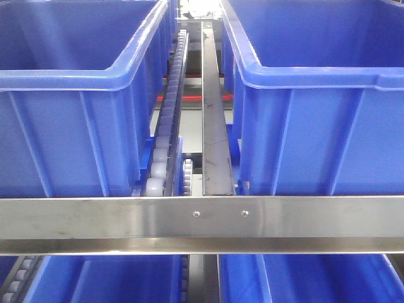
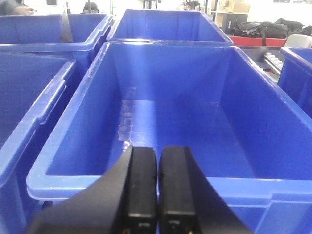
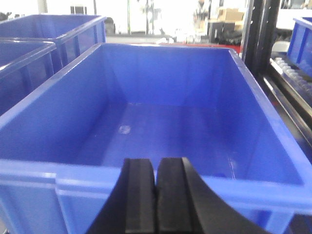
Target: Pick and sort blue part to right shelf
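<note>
The blue part is out of view in every frame. The right shelf fills the front view: a stainless front rail (image 1: 202, 222), a white roller track (image 1: 165, 126) and two large open blue bins (image 1: 69, 95) (image 1: 322, 95). My left gripper (image 2: 157, 157) is shut with nothing between its black fingers, hanging just before the near rim of a blue bin (image 2: 161, 122) that looks bare inside. My right gripper (image 3: 156, 168) is also shut on nothing, held at the near rim of another blue bin (image 3: 161, 122).
More blue bins (image 2: 29, 92) stand to the left of both wrists. A steel divider bar (image 1: 214, 120) runs between the two upper bins. Lower bins (image 1: 303, 278) sit under the rail. Black rack posts (image 3: 258, 34) and rollers (image 3: 292, 73) stand at right.
</note>
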Tool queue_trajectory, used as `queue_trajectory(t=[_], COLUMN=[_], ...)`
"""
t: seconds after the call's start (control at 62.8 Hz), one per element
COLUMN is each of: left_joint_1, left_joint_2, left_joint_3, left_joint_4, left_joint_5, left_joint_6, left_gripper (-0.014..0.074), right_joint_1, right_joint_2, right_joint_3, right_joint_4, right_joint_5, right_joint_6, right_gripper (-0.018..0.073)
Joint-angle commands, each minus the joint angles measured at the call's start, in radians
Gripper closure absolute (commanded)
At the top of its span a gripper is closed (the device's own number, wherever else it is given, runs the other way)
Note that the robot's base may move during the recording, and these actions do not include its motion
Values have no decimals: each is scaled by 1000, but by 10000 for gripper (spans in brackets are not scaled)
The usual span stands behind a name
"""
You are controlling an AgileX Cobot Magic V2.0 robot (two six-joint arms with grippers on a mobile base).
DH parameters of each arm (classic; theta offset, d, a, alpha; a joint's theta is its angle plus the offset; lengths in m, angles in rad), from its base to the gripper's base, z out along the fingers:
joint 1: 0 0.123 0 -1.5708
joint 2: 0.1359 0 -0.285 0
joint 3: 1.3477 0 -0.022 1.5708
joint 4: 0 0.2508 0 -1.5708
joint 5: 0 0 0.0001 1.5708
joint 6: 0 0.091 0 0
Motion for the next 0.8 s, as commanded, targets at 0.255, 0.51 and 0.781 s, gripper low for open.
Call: queue_trajectory(t=[0.255,0.51,0.781], left_joint_1=[1,1,1], left_joint_2=[10,12,12], left_joint_3=[-30,-30,-30], left_joint_4=[-8,-8,-8], left_joint_5=[-80,-78,-78], left_joint_6=[-6,-6,-6], left_gripper=[472,472,472], right_joint_1=[-67,-66,-66], right_joint_2=[-209,-241,-241], right_joint_3=[74,74,74], right_joint_4=[2,2,2], right_joint_5=[-47,-23,-23], right_joint_6=[-1,-1,-1], right_gripper=[504,504,504])
